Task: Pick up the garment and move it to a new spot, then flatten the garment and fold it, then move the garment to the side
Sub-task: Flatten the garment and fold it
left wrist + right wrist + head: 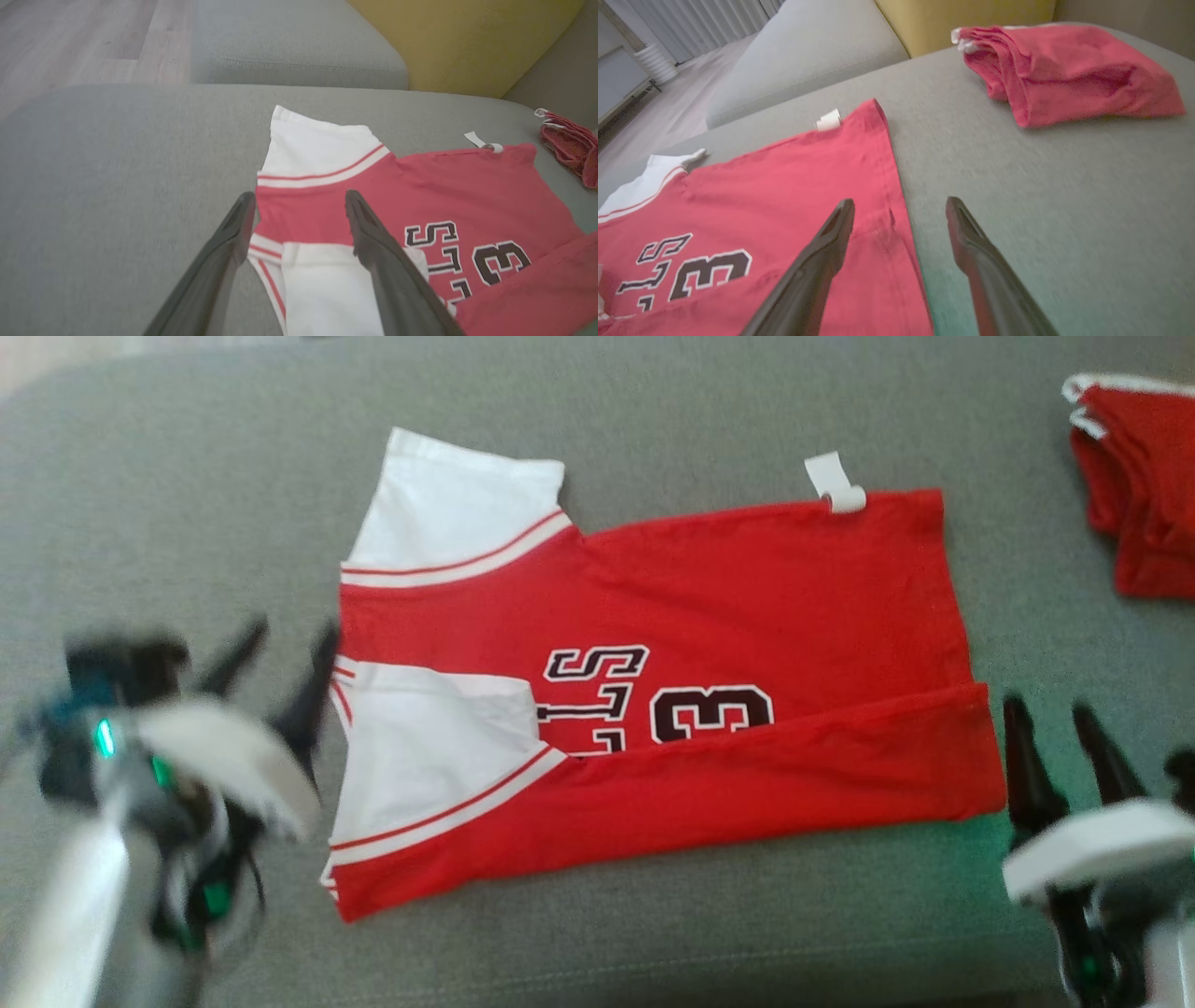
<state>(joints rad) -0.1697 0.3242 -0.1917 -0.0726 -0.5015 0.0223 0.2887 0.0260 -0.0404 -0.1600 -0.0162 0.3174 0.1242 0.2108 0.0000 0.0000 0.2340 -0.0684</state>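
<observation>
The garment (pixel 728 607) is a red jersey with white sleeves and black lettering. It lies flat on the grey cushion, its near long edge folded up over the body as a red band (pixel 747 784). My left gripper (pixel 285 644) stands open just left of the sleeve end, nothing between its fingers. In the left wrist view that gripper (pixel 299 205) hovers over the jersey (pixel 444 186) at the collar side. My right gripper (pixel 1050 714) is open beside the hem end, just off the cloth. From the right wrist, the gripper (pixel 899 207) straddles the jersey's hem edge (pixel 784 186).
A second red garment (pixel 1144 485) lies bunched at the cushion's far right, also in the right wrist view (pixel 1064 70). A yellow backrest (pixel 458 37) and another grey cushion (pixel 294 42) lie beyond. Wood floor (pixel 70 42) is off the left edge.
</observation>
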